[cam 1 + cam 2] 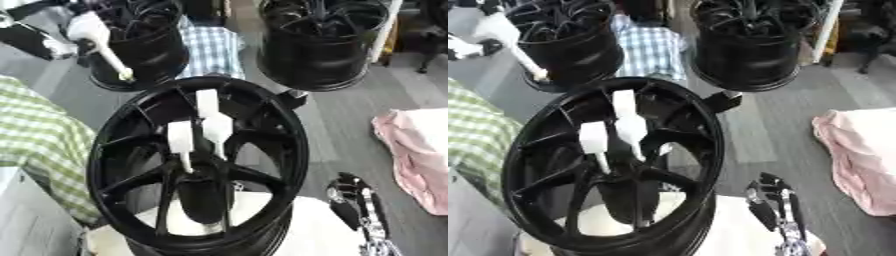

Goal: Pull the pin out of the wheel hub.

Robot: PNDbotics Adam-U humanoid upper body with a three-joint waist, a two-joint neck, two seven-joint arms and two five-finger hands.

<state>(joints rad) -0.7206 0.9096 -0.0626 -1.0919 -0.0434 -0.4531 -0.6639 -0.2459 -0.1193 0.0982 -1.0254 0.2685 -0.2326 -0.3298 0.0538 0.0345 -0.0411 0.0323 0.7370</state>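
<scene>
1. Fingers (348, 192) of the right hand (359, 210) point up, straight and relaxed, grasping nothing; hand sits just right of the big black spoked wheel hub (199, 162), low by its rim, not touching it as far as I can see.
2. Left hand: at the top left of both eye views.
3. Wheel hub stands tilted on its rim, open face toward the camera, lower edge resting on a pale cream surface (302, 235).
4. Three white plastic pins with thick handles and thin shafts are seated in the hub centre. Lower-left white pin (181, 142) has its shaft running down into the spoke junction.
5. Upper white pin (213, 125) sits just right of and above the first, handles near each other; cannot tell if they touch. Its tip also goes to the hub centre.
6. Behind the hub, to the left: a second black wheel (140, 45) with a white pin held in front of it by the left hand, tip down near its base.
7. Behind the hub, to the right: a third black wheel (319, 42).
8. Between those two rear wheels: blue-white checked cloth (213, 50).
9. Left of the hub: green-white checked cloth (39, 135).
10. Right of the hub, well apart: pink crumpled cloth (416, 155) on grey floor (341, 130).
</scene>
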